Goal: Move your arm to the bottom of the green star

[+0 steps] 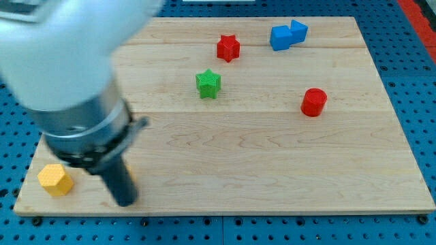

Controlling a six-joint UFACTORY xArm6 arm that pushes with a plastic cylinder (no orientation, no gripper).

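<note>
**Supervisor:** Where are you?

**Me:** My tip [126,201] sits at the counter's [272,170] bottom-left, beside the yellow block [55,180]; no jaws here, only a bare rod. The green star [208,83] is well apart, up-centre.

**Supervisor:** Risks?

**Me:** Overshooting would shove the star toward the red star [229,47]. Pale wood, blue pegboard [415,82] around.

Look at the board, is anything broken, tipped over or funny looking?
Nothing stands out. The green star, red star, blue blocks, red cylinder and yellow block all sit flat and whole. My tip rests beside the yellow block, far from the green star.
</note>
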